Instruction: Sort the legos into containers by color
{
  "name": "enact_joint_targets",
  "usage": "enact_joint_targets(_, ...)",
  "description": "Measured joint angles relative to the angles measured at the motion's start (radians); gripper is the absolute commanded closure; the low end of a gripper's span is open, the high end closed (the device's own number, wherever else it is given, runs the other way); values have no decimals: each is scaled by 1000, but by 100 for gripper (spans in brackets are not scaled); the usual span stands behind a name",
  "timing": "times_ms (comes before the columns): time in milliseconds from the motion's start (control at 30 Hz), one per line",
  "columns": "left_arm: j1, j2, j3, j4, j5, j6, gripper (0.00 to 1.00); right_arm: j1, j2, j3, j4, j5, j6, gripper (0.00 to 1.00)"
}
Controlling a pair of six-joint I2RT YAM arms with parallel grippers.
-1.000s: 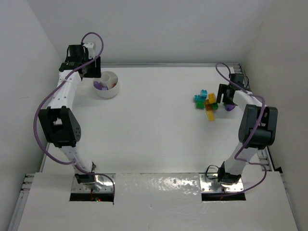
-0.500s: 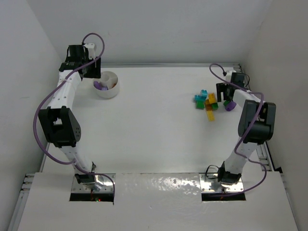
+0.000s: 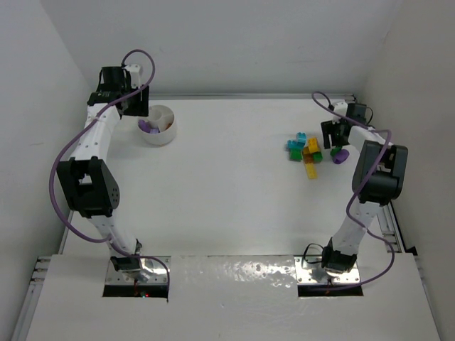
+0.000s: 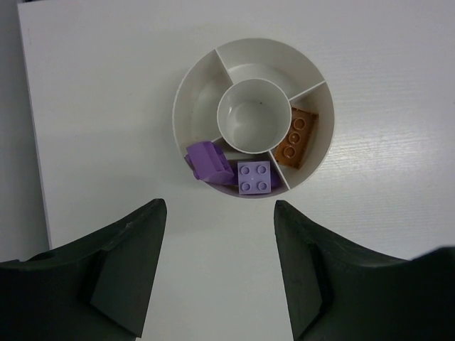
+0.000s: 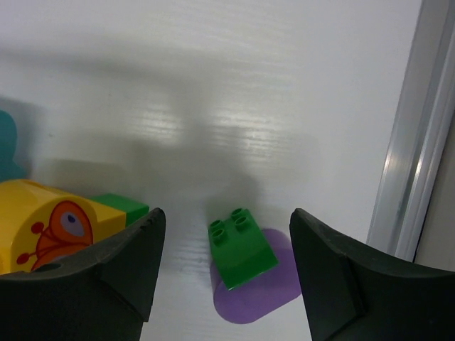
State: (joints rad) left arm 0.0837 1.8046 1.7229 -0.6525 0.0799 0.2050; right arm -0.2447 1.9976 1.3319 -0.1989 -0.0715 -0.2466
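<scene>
Right gripper [image 5: 224, 231] hangs with jaws partly spread either side of a green brick [image 5: 240, 247], touching neither flank and holding nothing. That brick sits studs-up, slightly tilted, atop a purple piece [image 5: 259, 302] near the bench's [image 5: 213, 106] right rail [image 5: 405, 142], its edges skewed to the jaws. Left gripper [image 4: 219, 209], likewise apart and empty, hovers above the bowl [image 4: 182, 99] at the far left. There, two purple bricks [image 4: 254, 177] share one compartment and an orange brick [image 4: 296, 135] lies studs-up in the next.

The bowl [image 3: 158, 126] sits at ten o'clock on the bench [image 3: 227, 206], with three bricks [image 4: 254, 176] in its outer sections. The loose pile [image 3: 304, 150] lies at two o'clock. Just right of it, a small brick [image 5: 240, 246] rests on a flat piece [image 5: 245, 307].
</scene>
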Motion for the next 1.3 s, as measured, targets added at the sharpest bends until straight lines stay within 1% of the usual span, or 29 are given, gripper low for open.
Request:
enact_joint_targets(100, 0, 0, 0, -3, -2, 0, 40, -6, 5, 0, -29, -11, -13, 34)
enact_joint_targets(267, 0, 0, 0, -3, -2, 0, 40, -9, 8, -10, -49, -14, -31, 33)
enact_joint_targets(467, 0, 2, 0, -4, -1, 0, 40, -10, 9, -19, -64, -10, -48, 37)
enact_joint_targets(533, 0, 4, 0, -3, 0, 0, 40, -10, 9, -19, -66, -6, -52, 39)
enact_joint_targets(633, 0, 11, 0, -4, 1, 0, 40, -10, 10, -19, -67, 6, -64, 46)
enact_joint_targets(700, 0, 14, 0, -4, 2, 0, 40, -10, 10, -20, -67, 15, -68, 47)
enact_joint_targets(767, 0, 16, 0, -5, 2, 0, 40, -10, 10, -25, -65, 24, -70, 54)
enact_joint_targets(867, 0, 16, 2, -6, 3, 0, 40, -10, 10, -29, -68, 43, -68, 58)
enact_joint_targets(900, 0, 16, 2, -6, 3, 0, 40, -10, 10, -29, -69, 47, -68, 67)
enact_joint_targets(967, 0, 16, 4, -8, 6, 0, 40, -10, 9, -29, -64, 51, -66, 81)
enact_joint_targets(1000, 0, 16, 5, -10, 8, 0, 40, -10, 9, -29, -60, 53, -59, 92)
enact_joint_targets(1033, 0, 16, 5, -10, 10, 0, 40, -10, 9, -29, -58, 55, -57, 98)
enact_joint_targets(1067, 0, 16, 5, -10, 10, 0, 40, -10, 9, -29, -58, 57, -57, 100)
enact_joint_targets(1200, 0, 16, 5, -11, 16, 0, 40, 0, 6, -38, -41, 92, -34, 100)
enact_joint_targets(1300, 0, 16, 5, -13, 27, 0, 40, 9, -14, -66, -24, 121, 24, 100)
